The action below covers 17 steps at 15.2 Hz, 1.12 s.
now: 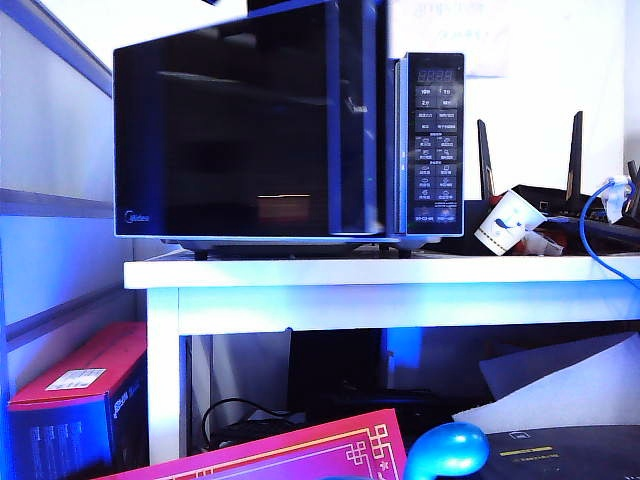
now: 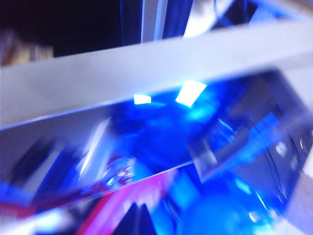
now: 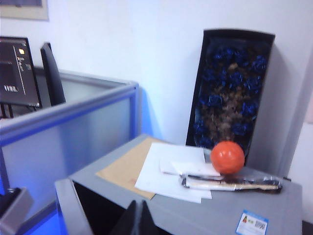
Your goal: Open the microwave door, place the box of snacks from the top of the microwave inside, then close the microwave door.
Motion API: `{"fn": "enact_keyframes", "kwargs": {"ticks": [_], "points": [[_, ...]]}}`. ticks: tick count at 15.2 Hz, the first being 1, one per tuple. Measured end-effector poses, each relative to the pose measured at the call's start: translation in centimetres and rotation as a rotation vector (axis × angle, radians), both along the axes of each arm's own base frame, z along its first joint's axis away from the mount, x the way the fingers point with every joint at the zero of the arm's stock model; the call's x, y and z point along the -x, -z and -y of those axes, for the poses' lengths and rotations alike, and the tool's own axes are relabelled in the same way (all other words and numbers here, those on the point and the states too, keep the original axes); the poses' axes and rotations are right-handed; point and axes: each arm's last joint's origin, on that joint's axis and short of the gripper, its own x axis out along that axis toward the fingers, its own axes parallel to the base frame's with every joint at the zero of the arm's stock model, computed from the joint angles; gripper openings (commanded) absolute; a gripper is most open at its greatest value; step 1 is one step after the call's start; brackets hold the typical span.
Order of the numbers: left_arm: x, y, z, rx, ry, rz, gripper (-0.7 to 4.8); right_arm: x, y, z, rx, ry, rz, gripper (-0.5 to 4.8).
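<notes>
- On the white table (image 1: 300, 272), the microwave (image 1: 290, 130) stands with the microwave door (image 1: 235, 125) partly open.
- To the microwave's right, a tipped paper cup (image 1: 503, 222) lies by a black router (image 1: 560, 195).
- No box of snacks shows on the microwave.
- Left gripper (image 2: 137, 218): dark fingertips together, clenched on nothing, in a blurred view below the table's edge.
- Right gripper (image 3: 137, 218): clenched, empty, away from the microwave, over a grey cabinet (image 3: 274, 208) bearing an orange ball (image 3: 227, 157) and papers (image 3: 166, 171).
</notes>
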Motion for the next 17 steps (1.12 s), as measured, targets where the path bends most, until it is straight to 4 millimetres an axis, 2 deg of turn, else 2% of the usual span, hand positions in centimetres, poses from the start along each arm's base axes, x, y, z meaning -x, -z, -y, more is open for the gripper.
{"fn": "enact_keyframes", "kwargs": {"ticks": [3, 11, 14, 17], "points": [[-2.3, 0.5, 0.9, 0.059, 0.043, 0.083, -0.06, 0.0, -0.2, 0.1, -0.013, 0.014, 0.019, -0.05], [-8.8, 4.1, 3.5, 0.138, 0.067, 0.249, -0.06, 0.1, -0.6, 0.1, -0.027, 0.026, 0.051, -0.05], [-9.6, 4.6, 5.2, 0.177, 0.101, 0.298, -0.06, 0.1, -0.6, 0.1, -0.019, 0.028, 0.056, -0.05], [-9.7, 5.4, 8.8, 0.213, 0.170, 0.373, -0.06, 0.1, -0.6, 0.2, -0.007, 0.047, 0.070, -0.05]]}}
